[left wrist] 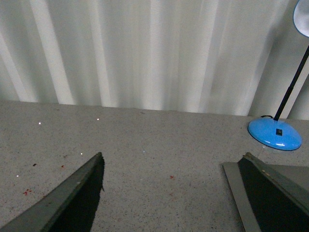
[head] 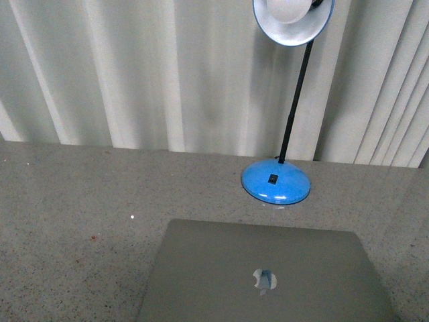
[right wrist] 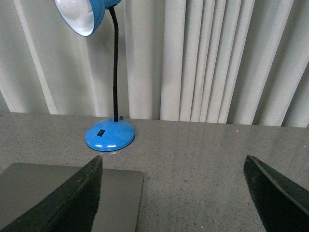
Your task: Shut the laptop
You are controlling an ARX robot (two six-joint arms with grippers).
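While spread wide and empty above the tabletop (head: 67, 201), left pincer (left wrist: 169, 193) and right pincer (right wrist: 171, 193) flank laptop (head: 268, 275), lid down, near blue lamp (head: 276, 182).

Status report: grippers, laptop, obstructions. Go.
Left gripper open, empty. Right gripper open, empty. Laptop lid down, logo up. Blue lamp behind it, apart.

The laptop (head: 268, 275) lies flat on the worktop (head: 74, 221), lid down, at the near edge of the front view and right of centre. Just behind it stands the desk lamp (head: 276, 182), its head raised above the base. Curtains (head: 134, 74) hang behind the worktop's far edge.
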